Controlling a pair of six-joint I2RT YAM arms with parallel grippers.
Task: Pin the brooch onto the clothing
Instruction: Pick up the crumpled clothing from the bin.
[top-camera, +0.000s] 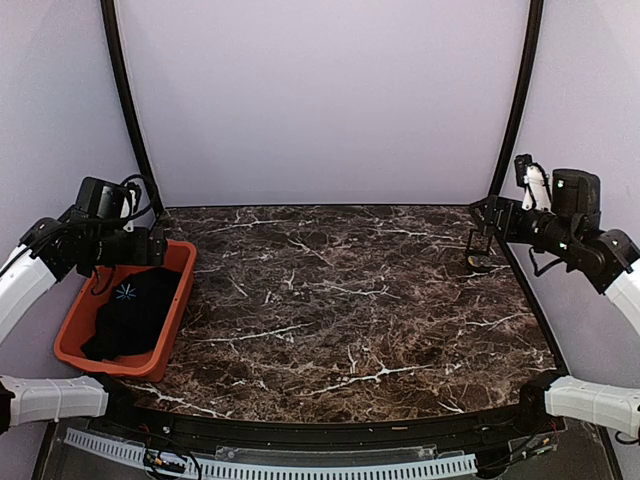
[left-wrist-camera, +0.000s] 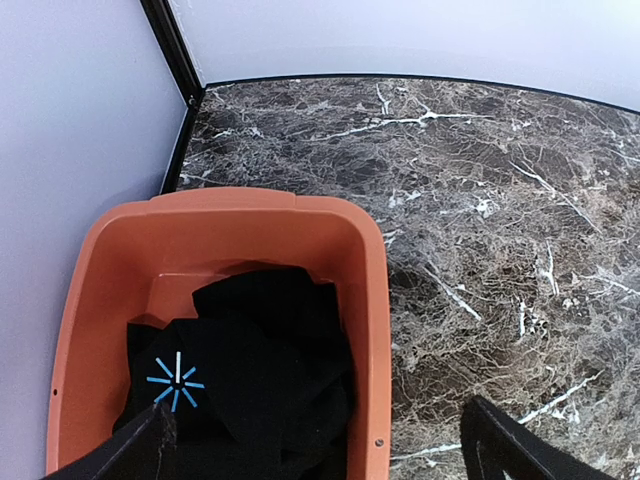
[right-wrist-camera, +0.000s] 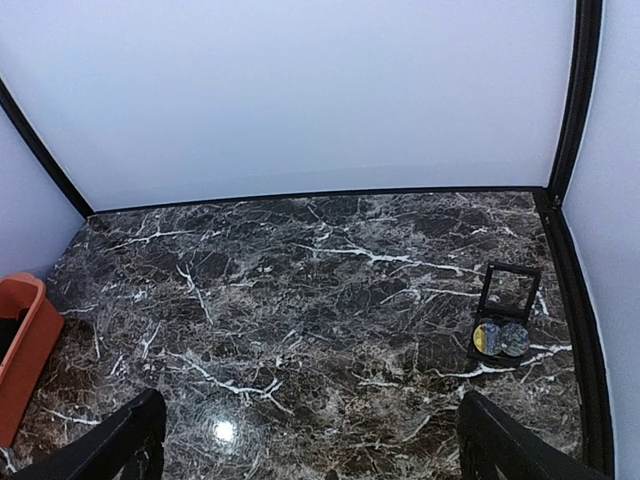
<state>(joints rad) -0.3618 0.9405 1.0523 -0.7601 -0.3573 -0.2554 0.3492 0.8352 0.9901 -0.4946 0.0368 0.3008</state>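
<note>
black t-shirt (left-wrist-camera: 250, 370), blue starburst print, crumpled in orange plastic bin (left-wrist-camera: 372, 300); small black open case (right-wrist-camera: 506, 298) on marble table (top-camera: 330, 300); left pincer (left-wrist-camera: 320, 412), right pincer (right-wrist-camera: 310, 402) both released.

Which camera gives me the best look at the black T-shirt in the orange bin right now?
Left wrist: the crumpled black T-shirt lies in the orange plastic bin close up, blue starburst print facing up. Top external shows the shirt small at the left edge. Right wrist catches only the bin's corner, with a sliver of the shirt.
</note>
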